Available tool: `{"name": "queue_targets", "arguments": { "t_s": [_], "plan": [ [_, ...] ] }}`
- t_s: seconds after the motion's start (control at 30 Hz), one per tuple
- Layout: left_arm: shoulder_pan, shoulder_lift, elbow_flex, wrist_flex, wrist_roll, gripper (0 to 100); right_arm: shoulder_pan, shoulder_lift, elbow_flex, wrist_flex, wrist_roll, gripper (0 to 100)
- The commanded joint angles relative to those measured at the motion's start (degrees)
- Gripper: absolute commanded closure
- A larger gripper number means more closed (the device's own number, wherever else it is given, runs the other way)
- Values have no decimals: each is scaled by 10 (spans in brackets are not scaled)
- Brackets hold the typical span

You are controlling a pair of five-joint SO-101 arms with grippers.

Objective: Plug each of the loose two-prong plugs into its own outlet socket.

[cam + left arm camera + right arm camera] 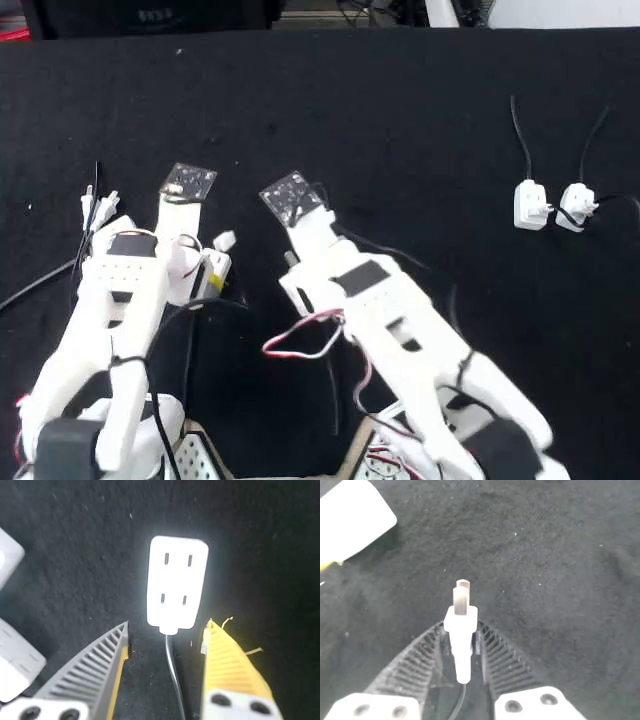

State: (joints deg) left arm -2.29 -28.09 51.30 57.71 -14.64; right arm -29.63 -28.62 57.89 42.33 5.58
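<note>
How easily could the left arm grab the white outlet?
Probably yes, easily: the left gripper is open, the white outlet lies just past its tips, and only its cord runs between them.

White plug (461, 630) in right hand (461, 645)

High view, right of the frame: a white piece (531, 205) and its neighbour (577, 207), each on a black cord, are too small to tell as plug or socket.

Left wrist view: two white blocks (14, 667) are cut by the frame's edge. The outlet strip's (176, 582) cord (172, 675) runs out of frame.

Right wrist view: the plug's (461, 630) second prong is mostly hidden behind the first. A bright white shape (352, 520) is cut by the edge.
</note>
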Motion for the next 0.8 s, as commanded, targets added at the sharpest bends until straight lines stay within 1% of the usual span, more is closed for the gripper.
{"name": "queue_targets", "arguments": {
  "t_s": [0.0,0.17,0.2,0.27,0.4,0.53,0.6,0.7,0.77],
  "plan": [
    [-1,-46,-7,-3,-34,762,7,-45,-3,17,7,988],
    [-26,-40,44,-6,-215,762,8,-37,-3,18,7,988],
    [-36,-37,46,-7,-245,762,8,-37,-3,18,7,988],
    [-55,-29,43,-13,-281,762,7,-35,-3,18,7,988],
    [-59,-4,31,-55,-291,762,7,-37,7,13,7,988],
    [-31,33,18,-98,-290,762,7,-38,17,7,7,988],
    [-28,47,3,-113,-290,762,7,-37,18,7,7,988],
    [-40,65,-33,-113,-294,762,8,-35,18,7,7,988],
    [-58,69,-58,-95,-296,762,8,-35,18,7,7,988]
  ]
}}
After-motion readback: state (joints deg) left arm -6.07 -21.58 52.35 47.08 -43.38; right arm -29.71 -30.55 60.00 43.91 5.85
